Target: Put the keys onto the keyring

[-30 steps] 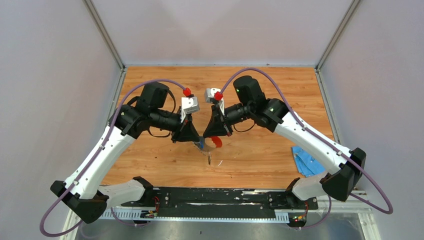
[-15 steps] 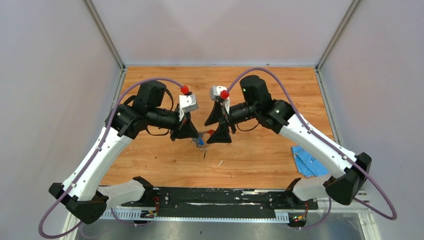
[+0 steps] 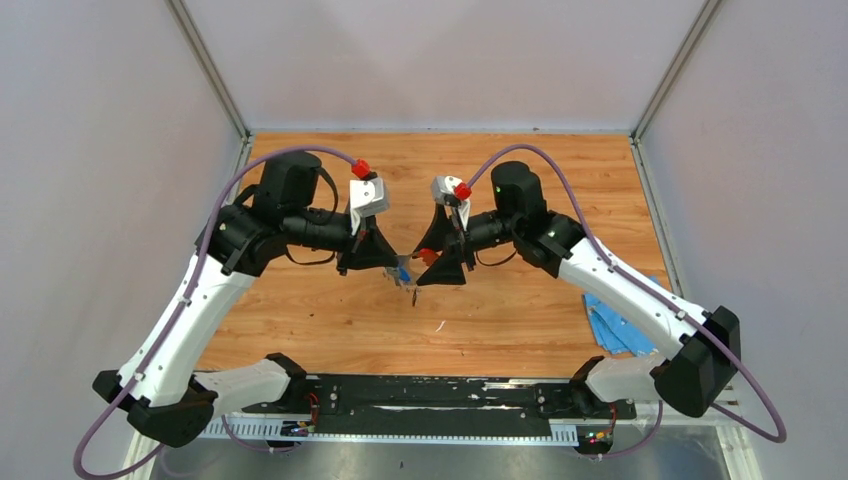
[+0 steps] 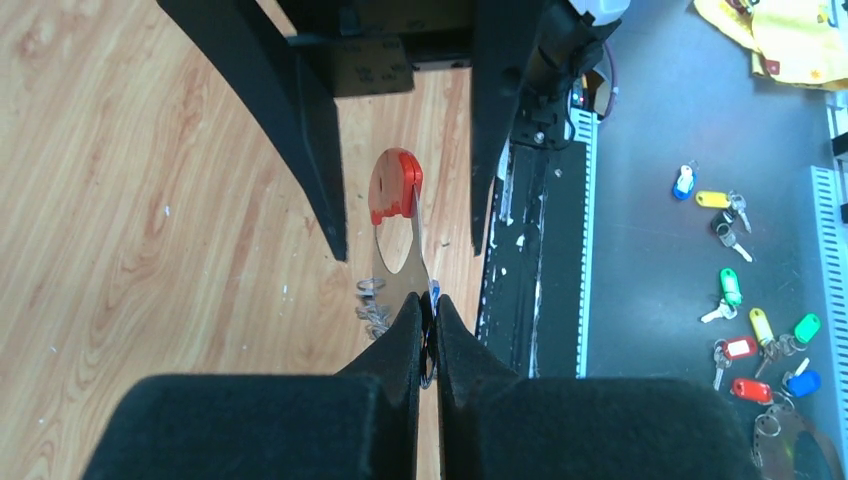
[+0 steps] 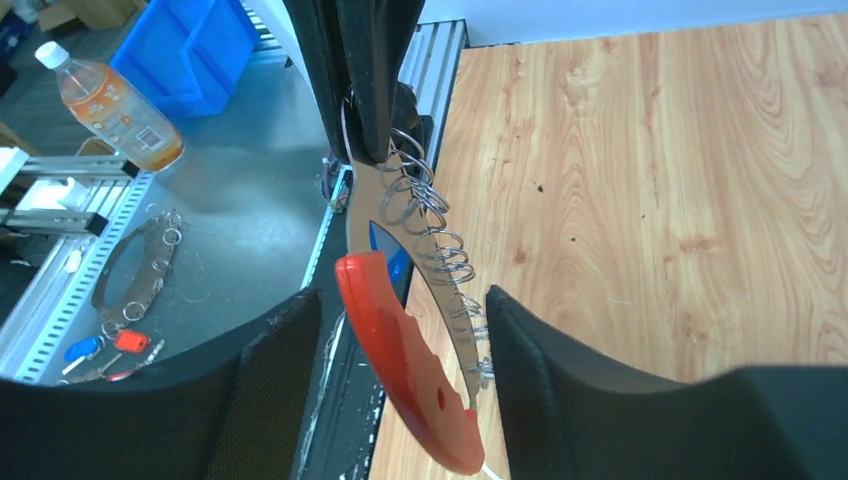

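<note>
Red-tipped, ring-fringed metal keyring [image 5: 402,385] hangs clamped in left end effector [image 4: 425,312], right end effector [image 5: 400,300] spread apart around it.

Right tool [image 5: 402,300] now wide around keyring [image 5: 400,380].

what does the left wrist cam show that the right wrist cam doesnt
Only the left wrist view: green and yellow key tags on the grey floor. Only the right wrist view: a drink bottle, a blue bin, and the right gripper open on either side of the keyring's red end. Both: the left gripper pinched shut on the metal end of the keyring with its row of wire rings, and the wooden table.
</note>
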`<move>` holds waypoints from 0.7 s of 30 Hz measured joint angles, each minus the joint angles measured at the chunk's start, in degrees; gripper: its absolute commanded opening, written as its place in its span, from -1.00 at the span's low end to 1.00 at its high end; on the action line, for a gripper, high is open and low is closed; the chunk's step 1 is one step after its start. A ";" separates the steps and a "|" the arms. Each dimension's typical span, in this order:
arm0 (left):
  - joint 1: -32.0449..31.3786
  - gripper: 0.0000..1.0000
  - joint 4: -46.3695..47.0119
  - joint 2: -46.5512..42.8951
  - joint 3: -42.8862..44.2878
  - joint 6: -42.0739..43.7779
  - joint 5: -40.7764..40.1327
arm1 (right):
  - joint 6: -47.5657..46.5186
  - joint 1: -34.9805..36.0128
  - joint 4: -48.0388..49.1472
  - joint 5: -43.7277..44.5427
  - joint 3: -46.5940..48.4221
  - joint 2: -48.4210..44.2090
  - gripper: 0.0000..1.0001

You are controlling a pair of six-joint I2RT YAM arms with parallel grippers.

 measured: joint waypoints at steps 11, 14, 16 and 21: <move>0.26 0.86 0.35 0.09 2.08 1.99 -1.11 | 8.76 -0.11 8.96 -4.92 -0.37 1.22 -0.99; 0.26 0.89 0.37 -0.98 3.21 8.24 -3.63 | 11.61 -0.11 10.73 -4.98 -1.88 0.11 -0.99; 0.26 0.89 0.46 -2.78 3.52 13.16 -4.83 | 13.27 -0.11 11.63 -5.01 -2.80 -0.81 -0.99; 0.26 0.89 0.96 -12.37 1.33 31.19 -6.25 | 16.52 -0.09 13.53 -4.98 -3.34 -1.75 -1.00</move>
